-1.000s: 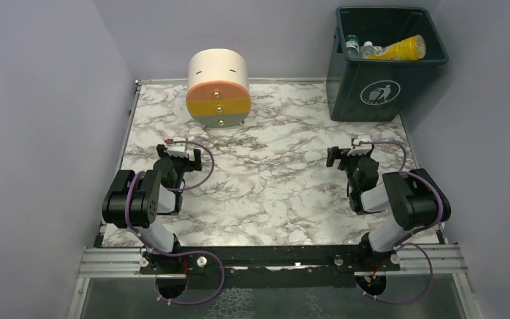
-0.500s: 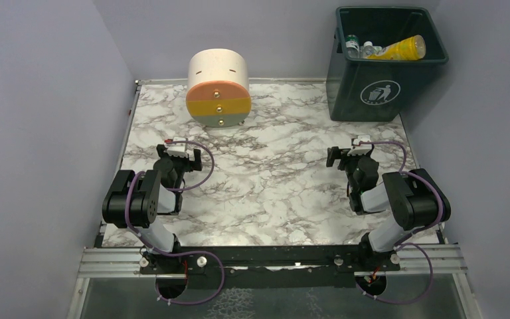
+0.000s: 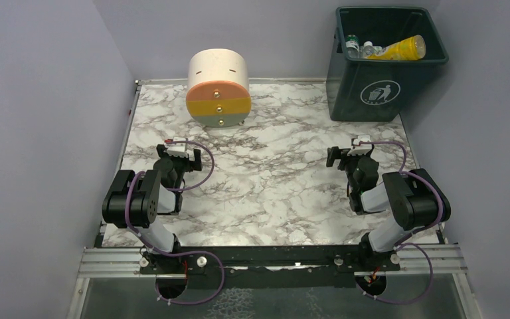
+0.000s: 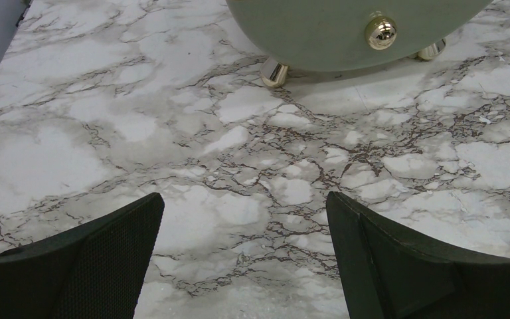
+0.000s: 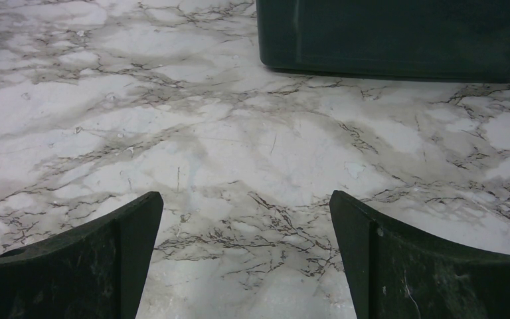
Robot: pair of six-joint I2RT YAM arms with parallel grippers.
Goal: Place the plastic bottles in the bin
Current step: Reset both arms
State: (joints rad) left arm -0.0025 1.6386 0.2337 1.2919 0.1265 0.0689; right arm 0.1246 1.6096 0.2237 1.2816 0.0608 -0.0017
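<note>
The bottles (image 3: 398,48) were found inside the bin (image 3: 385,100), which stood at the far right corner of the bench (image 3: 272,186). A yellow one lay across the top, with clear ones beside it. None was seen on the bench. The left gripper (image 4: 244,199) and right gripper (image 5: 246,198) were held fully open and empty, low over the bench. The task was judged complete. Such bottles were expected to be light, thin-walled, smooth and easily dented or rolled. A hold across the mid-body, on the label, with light closing force, was considered best.
</note>
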